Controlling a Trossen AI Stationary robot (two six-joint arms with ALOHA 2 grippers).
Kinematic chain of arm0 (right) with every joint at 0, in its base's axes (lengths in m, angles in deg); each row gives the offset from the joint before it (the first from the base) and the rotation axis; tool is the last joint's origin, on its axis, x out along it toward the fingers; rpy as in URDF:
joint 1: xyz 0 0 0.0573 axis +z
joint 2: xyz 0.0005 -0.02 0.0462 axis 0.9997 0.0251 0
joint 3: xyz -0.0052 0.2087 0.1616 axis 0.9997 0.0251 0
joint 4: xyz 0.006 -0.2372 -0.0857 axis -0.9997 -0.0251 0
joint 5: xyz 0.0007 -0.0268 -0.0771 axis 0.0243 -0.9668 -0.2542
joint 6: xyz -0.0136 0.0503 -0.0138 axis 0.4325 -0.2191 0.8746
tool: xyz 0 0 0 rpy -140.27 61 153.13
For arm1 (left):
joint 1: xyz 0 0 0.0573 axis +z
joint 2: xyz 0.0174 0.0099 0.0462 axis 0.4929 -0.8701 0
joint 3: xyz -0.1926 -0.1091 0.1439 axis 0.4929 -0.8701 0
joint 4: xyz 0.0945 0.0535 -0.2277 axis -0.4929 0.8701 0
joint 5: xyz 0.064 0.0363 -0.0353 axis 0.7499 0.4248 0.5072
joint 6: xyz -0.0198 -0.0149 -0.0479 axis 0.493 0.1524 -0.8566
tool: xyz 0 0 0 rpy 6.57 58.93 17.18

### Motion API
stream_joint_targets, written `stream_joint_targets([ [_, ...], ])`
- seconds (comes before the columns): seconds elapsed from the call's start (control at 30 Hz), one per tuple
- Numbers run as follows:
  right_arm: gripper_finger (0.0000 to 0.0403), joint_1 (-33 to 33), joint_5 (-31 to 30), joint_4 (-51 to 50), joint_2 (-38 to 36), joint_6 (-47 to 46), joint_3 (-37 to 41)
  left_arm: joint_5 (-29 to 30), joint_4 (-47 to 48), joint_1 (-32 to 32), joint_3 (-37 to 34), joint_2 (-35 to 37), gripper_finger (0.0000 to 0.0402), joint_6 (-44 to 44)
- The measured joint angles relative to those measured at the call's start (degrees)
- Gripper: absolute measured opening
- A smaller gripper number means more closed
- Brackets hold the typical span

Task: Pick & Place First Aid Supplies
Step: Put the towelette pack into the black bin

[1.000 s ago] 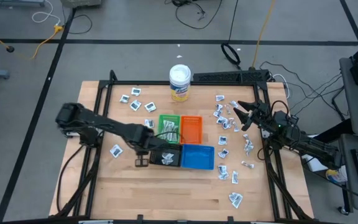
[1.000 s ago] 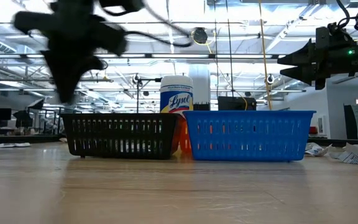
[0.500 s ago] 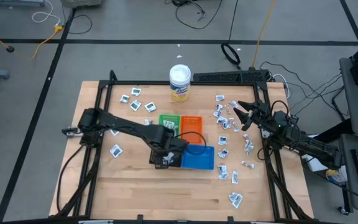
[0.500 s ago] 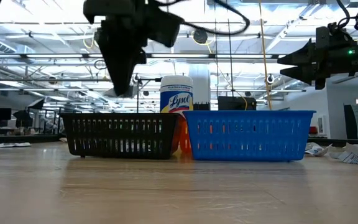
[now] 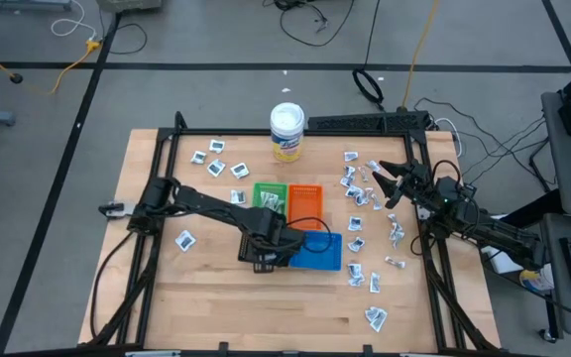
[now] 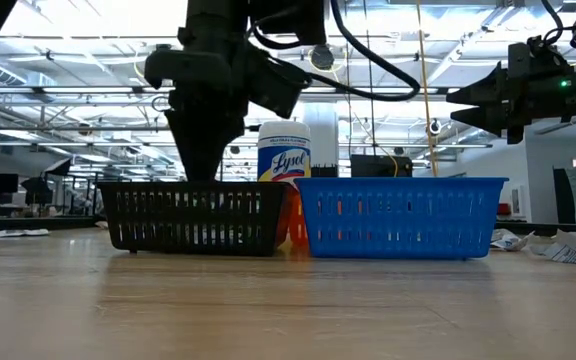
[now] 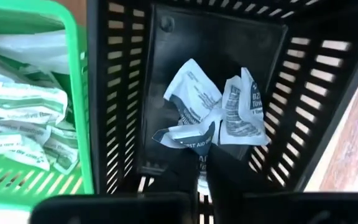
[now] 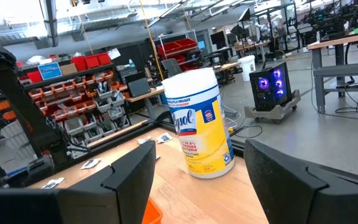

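Bright, even overhead light — ceiling glare backlights the low view (foreground tabletop soft).

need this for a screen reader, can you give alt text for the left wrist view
The left gripper hangs over the black tray, its dark fingers empty above a crumpled white packet with dark print. Beside it, the green tray holds more pale wrapped supplies.

Two dark jointed arms point(image 5: 201, 205) — black cables, boxy wrists
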Motion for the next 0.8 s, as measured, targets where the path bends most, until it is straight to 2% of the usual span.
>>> stream_joint_targets([
  [0.13, 0.0242, 0.0, 0.0, 0.0, 0.0, 0.0, 0.0, 1.9, -0.1, 0.0, 0.0, 0.0, 0.0092, -0.2],
  [0.33, 0.0242, 0.0, 0.0, 0.0, 0.0, 0.0, 0.0, 1.5, -0.2, 0.0, 0.0, 0.0, 0.0198, -0.1],
  [0.43, 0.0242, 0.0, 0.0, 0.0, 0.0, 0.0, 0.0, 0.9, 0.6, 0.0, 0.0, 0.3, 0.0238, -0.9],
  [0.57, 0.0242, 0.0, 0.0, 0.0, 0.0, 0.0, 0.0, 0.8, 2.7, 0.8, 0.0, 2.1, 0.0266, -5.5],
  [0.8, 0.0242, 0.0, 0.0, 0.0, 0.0, 0.0, 0.0, -0.3, 3.6, 3.5, 0.0, 4.3, 0.0273, -19.9],
])
